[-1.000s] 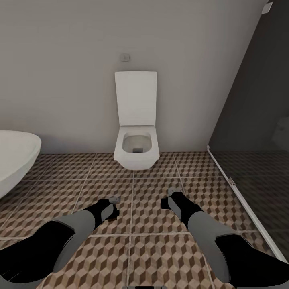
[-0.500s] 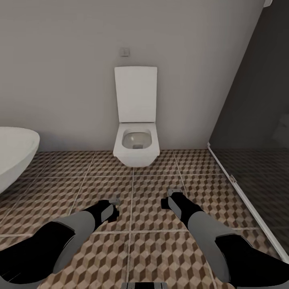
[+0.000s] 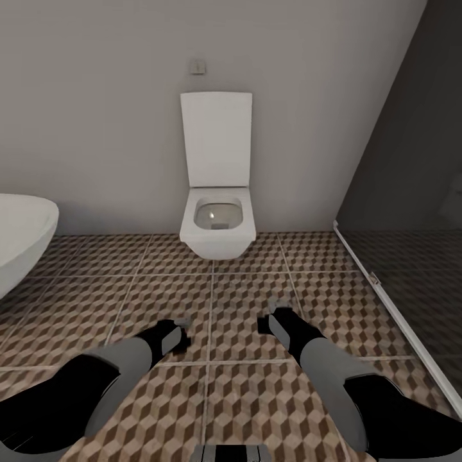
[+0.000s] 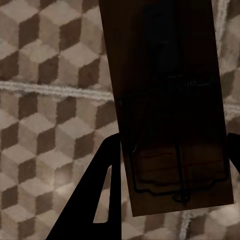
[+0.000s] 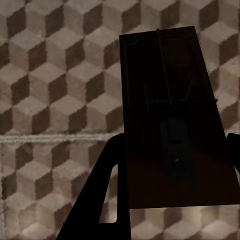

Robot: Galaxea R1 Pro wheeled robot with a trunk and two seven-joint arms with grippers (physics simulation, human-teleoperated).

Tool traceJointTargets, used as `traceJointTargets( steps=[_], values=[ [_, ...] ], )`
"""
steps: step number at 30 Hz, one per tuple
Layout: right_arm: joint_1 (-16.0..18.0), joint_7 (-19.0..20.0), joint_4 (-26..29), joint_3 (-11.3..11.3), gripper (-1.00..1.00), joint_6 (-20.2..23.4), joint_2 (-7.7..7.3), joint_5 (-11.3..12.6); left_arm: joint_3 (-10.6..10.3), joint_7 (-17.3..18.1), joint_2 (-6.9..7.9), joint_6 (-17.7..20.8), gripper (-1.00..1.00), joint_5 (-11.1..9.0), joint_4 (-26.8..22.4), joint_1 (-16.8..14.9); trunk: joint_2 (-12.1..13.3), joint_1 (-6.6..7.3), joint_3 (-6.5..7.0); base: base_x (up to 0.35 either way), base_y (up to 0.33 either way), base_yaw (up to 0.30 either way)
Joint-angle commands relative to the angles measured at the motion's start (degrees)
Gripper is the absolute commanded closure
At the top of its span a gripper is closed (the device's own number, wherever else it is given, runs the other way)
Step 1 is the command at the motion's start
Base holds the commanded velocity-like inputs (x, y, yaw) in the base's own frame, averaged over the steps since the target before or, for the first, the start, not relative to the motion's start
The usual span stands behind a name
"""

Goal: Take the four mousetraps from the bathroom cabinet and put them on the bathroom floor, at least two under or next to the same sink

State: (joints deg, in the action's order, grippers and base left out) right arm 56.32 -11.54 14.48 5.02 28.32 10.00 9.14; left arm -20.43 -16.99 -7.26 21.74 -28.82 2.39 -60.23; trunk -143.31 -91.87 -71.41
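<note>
Plainly, two of the small flat brown wooden mousetraps are off the ground and in the robot's grip: the left wrist view shows one dark wooden mousetrap (image 4: 172,107) with thin wire parts, clamped between the black fingers (image 4: 102,195) of the left hand (image 4: 172,200), and the right wrist view shows a second brown board mousetrap (image 5: 177,117) with a wire bar and a dark central piece, clenched the same way by the right hand (image 5: 175,200), one finger (image 5: 107,190) pressed to its edge. Both boards hang over the bathroom floor (image 3: 244,385) of square tiles patterned in brown, beige and white cubes with pale grout lines, and neither touches it. From the head view the left hand (image 3: 174,332) and right hand (image 3: 273,317) are held low and side by side over the near tiles, the grey-and-black forearms reaching in from the near corners; the traps themselves are too small to make out there. Farther off, a white wall-hung toilet (image 3: 217,221) with its lid raised stands against the plain pale wall (image 3: 96,115), a small square plate (image 3: 197,66) above it. At the far left edge curves the rim of a white rounded basin (image 3: 22,240), and to the right runs a dark glass shower screen (image 3: 410,192) with a pale bottom rail.
</note>
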Motion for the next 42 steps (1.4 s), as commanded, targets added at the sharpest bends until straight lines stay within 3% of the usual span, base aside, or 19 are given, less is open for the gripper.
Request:
traceJointTargets(
  steps=[1, 32, 42],
  values=[
    [0.02, -0.49, 0.09, 0.43, 1.0, 0.24, 0.0, 0.61, -0.49, -0.24, -0.03, 0.14, 1.0, -0.44, 0.07, -0.06, -0.04, -0.01, -0.27, 0.0, 0.0, 0.0],
    [0.02, -0.42, 0.05, 0.43, 1.0, 0.24, 0.0, 0.61, -0.49, -0.24, -0.03, 0.14, 1.0, -0.44, 0.07, -0.06, -0.45, -0.81, -7.14, 0.0, 0.0, 0.0],
    [0.02, -0.23, -0.09, 0.47, 1.0, -1.08, 0.0, 0.55, -0.49, -0.24, 0.0, -0.05, 1.0, -0.44, 0.07, -0.06, -0.45, -0.81, -7.14, 0.0, 0.0, 0.0]
  ],
)
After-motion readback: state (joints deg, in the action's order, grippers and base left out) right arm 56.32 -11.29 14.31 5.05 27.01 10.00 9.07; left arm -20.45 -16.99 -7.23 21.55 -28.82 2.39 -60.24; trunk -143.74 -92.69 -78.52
